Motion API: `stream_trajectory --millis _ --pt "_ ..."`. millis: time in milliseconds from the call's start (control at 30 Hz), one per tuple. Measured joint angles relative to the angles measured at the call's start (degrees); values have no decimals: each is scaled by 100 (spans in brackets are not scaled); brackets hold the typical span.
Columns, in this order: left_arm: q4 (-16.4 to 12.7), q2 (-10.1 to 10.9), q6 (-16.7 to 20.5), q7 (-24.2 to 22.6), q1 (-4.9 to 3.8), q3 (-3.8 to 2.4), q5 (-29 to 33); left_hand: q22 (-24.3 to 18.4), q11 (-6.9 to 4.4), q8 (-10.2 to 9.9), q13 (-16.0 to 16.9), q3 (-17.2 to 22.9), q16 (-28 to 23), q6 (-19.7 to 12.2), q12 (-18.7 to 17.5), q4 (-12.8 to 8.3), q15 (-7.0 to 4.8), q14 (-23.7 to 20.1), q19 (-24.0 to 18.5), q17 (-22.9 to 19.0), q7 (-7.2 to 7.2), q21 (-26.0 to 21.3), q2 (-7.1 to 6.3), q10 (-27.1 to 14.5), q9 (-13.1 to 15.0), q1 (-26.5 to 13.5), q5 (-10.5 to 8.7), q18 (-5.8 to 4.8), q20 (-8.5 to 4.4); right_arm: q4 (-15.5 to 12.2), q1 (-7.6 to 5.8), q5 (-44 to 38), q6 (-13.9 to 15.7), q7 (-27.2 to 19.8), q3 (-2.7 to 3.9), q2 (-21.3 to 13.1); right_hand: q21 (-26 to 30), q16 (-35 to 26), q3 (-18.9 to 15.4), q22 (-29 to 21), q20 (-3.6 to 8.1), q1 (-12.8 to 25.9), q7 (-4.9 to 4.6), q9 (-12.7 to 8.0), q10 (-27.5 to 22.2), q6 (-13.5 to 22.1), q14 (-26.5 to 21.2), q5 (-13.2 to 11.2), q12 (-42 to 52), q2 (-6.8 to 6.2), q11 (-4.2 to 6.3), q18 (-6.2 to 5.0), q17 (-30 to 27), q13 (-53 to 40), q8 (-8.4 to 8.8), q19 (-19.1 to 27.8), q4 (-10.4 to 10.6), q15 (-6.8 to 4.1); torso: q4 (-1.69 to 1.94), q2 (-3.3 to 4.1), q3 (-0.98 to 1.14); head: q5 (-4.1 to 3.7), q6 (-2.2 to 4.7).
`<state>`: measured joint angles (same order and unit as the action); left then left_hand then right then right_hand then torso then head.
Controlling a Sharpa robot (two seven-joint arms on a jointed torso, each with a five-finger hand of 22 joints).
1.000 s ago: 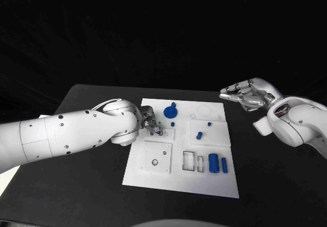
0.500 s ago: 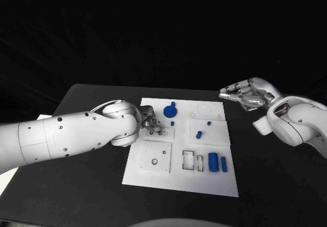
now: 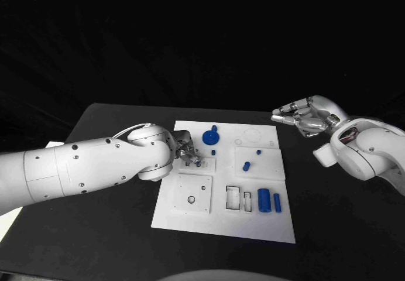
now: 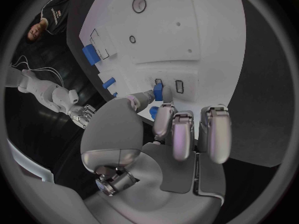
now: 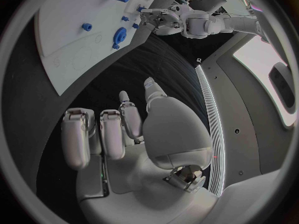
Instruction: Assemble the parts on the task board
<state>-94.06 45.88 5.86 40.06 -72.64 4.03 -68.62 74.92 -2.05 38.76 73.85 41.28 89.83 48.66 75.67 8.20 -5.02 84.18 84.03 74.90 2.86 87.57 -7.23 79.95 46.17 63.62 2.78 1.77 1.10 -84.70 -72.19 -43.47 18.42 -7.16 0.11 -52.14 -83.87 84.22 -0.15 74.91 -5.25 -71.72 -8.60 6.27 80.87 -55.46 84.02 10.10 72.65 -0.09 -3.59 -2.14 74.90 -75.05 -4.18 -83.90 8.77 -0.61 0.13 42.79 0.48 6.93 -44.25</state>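
The white task board (image 3: pixel 223 225) lies in the middle of the black table. My left hand (image 3: pixel 186 154) is low over the board's left side and pinches a small blue piece (image 3: pixel 198 164) between thumb and a finger. In the left wrist view that piece (image 4: pixel 157 91) stands tip-down on a raised block, beside a small rectangular slot (image 4: pixel 179 86). My right hand (image 3: pixel 305 117) hovers beyond the board's far right corner, its fingers curled in on nothing (image 5: pixel 118 129).
On the board are a blue disc with a knob (image 3: pixel 210 138), two small pegs (image 3: pixel 213 153) (image 3: pixel 258 154), a short piece (image 3: pixel 246 166), a thick cylinder (image 3: pixel 264 201) and a thin bar (image 3: pixel 278 203). Empty slots (image 3: pixel 232 198) sit beside a square plate (image 3: pixel 193 195).
The left arm has shifted very slightly, and its hand stays at the raised block with the blue piece. The right hand has not moved.
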Motion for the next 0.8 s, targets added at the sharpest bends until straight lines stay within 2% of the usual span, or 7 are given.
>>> stream_trajectory --millis 800 --pt "60 -73 -180 1 -4 -7 96 -1 21 23 5 22 0 11 0 9 0 0 0 4 11 0 -1 21 -2 -1 -3 0 0 17 14 2 -25 2 0 15 0 0 0 4 0 0 0 -1 0 0 0 0 0 0 0 0 4 0 0 0 0 0 3 2 2 -12 -31"
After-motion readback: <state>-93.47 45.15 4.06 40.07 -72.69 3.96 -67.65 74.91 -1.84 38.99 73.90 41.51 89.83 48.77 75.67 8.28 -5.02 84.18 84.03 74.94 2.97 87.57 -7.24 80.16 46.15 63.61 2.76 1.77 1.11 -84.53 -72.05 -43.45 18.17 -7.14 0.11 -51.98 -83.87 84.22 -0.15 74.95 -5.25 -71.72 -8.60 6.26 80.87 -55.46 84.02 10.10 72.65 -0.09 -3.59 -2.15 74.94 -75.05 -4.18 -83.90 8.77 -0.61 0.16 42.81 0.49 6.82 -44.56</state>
